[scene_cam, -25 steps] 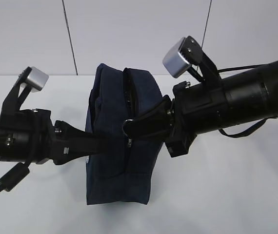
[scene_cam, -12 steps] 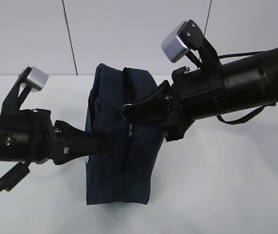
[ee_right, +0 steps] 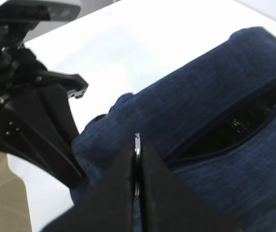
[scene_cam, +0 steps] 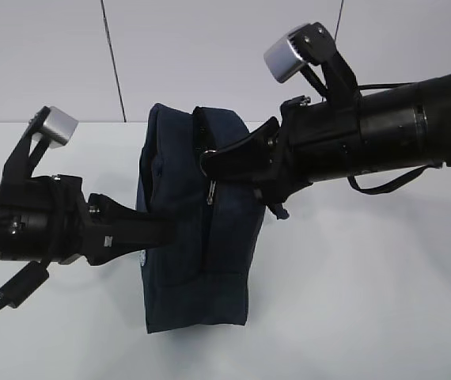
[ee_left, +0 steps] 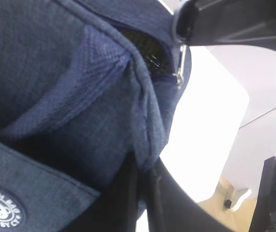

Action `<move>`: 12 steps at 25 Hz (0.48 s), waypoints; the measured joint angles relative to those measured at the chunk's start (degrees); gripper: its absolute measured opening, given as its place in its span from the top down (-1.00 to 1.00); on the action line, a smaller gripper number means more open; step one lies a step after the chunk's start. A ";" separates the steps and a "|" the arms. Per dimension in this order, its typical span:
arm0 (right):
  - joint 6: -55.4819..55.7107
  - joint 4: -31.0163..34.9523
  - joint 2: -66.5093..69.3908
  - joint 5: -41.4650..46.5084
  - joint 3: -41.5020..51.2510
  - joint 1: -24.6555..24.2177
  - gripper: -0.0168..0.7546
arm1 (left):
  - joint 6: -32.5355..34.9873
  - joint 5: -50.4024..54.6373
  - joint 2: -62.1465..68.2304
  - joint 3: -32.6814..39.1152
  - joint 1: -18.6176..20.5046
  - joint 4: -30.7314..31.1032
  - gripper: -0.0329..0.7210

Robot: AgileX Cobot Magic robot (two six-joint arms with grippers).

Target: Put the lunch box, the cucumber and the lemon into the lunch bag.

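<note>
The dark navy lunch bag (scene_cam: 202, 261) stands on end on the white table. My left gripper (scene_cam: 158, 229) is shut on a fold of the bag's fabric (ee_left: 150, 145) at its left side. My right gripper (scene_cam: 208, 165) is shut on the metal ring pull (ee_right: 137, 140) of the zipper, high on the bag's front. Below the ring (ee_left: 176, 24) hangs the slider (ee_left: 180, 72). The zipper gap (ee_right: 235, 130) is partly open and shows only something dark and glossy. The lunch box, the cucumber and the lemon are out of view.
The white table (scene_cam: 368, 301) stretches around the bag, with a grey panelled wall (scene_cam: 225, 55) behind. Both arms reach in sideways at bag height. The table's edge and beige floor (ee_left: 220, 198) show in the left wrist view.
My right gripper has risen along the zipper line with the ring pull in it. The bag's top has shifted slightly left. The left gripper has kept its hold and place.
</note>
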 joint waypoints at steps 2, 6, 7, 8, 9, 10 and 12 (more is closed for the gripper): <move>0.37 1.46 0.00 -1.01 0.00 0.00 0.94 | -0.09 -0.11 0.00 -0.02 0.00 0.11 0.92; 0.82 2.71 0.00 -1.54 0.00 0.00 0.94 | -0.24 -0.46 0.00 -0.26 0.00 0.30 0.92; 1.13 2.71 0.00 -1.54 0.00 0.00 0.94 | -0.22 -0.57 0.00 -0.25 0.00 0.30 0.92; 1.51 2.71 0.00 -1.31 0.00 0.00 0.94 | -0.22 -0.69 0.00 -0.25 0.00 0.30 0.92; 1.65 2.71 0.00 -1.19 0.00 0.00 0.94 | -0.22 -0.69 0.00 -0.25 0.00 0.30 0.92; 1.79 2.60 0.00 -1.04 0.00 0.00 0.94 | -0.22 -0.78 0.00 -0.25 0.00 0.34 0.92; 1.89 2.50 0.00 -1.16 0.00 0.00 0.94 | -0.22 -0.89 0.00 -0.25 0.00 0.56 0.92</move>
